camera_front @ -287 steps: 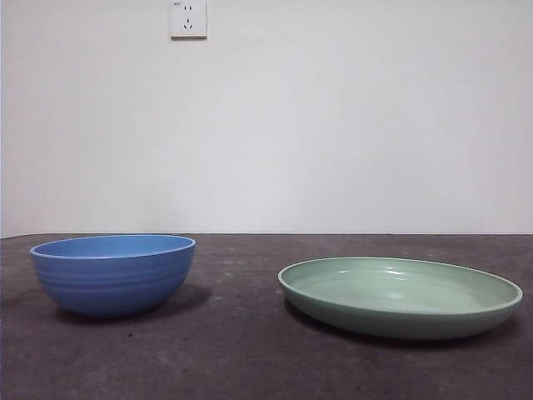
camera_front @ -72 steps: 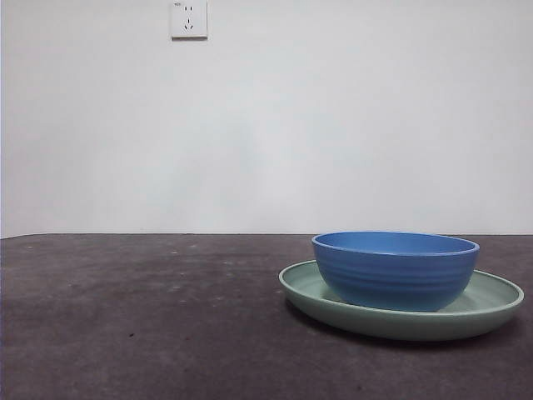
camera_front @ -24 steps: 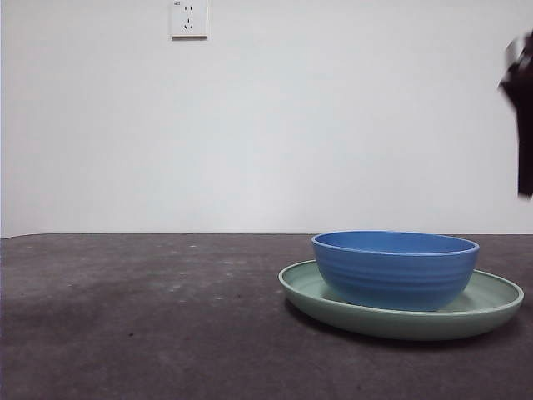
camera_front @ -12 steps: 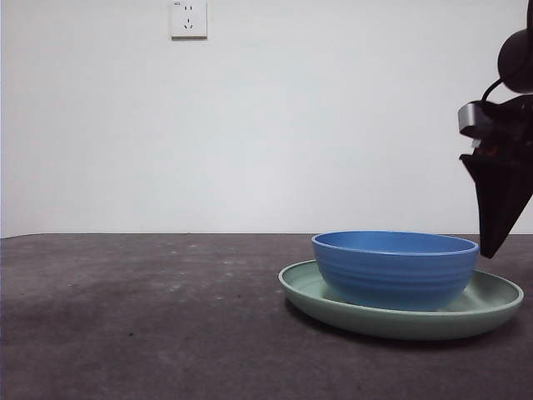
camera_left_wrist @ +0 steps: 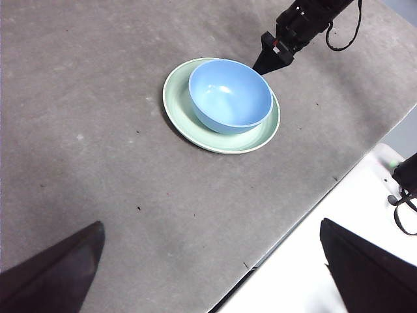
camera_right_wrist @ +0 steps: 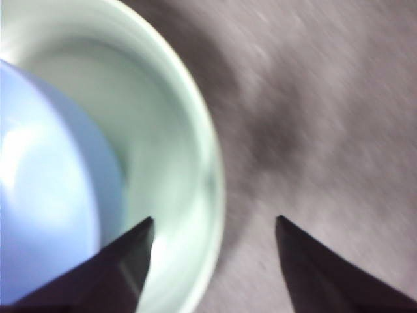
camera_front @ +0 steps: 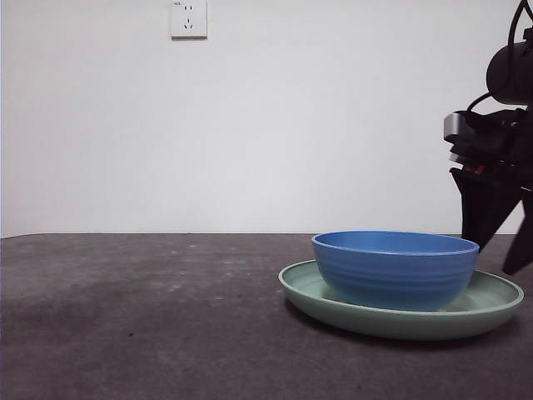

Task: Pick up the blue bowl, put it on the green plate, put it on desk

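Sitting in the green plate (camera_front: 491, 305) toward the tabletop's (camera_front: 150, 333) right edge, the blue bowl (camera_front: 395, 268) awaits the last step: the right gripper (camera_front: 493, 250), jaws spread at the plate's rim, probably must straddle and clamp it, while the left gripper (camera_left_wrist: 208, 274) waits released.

Blue bowl (camera_front: 395, 268) sits upright on green plate (camera_front: 491, 306).
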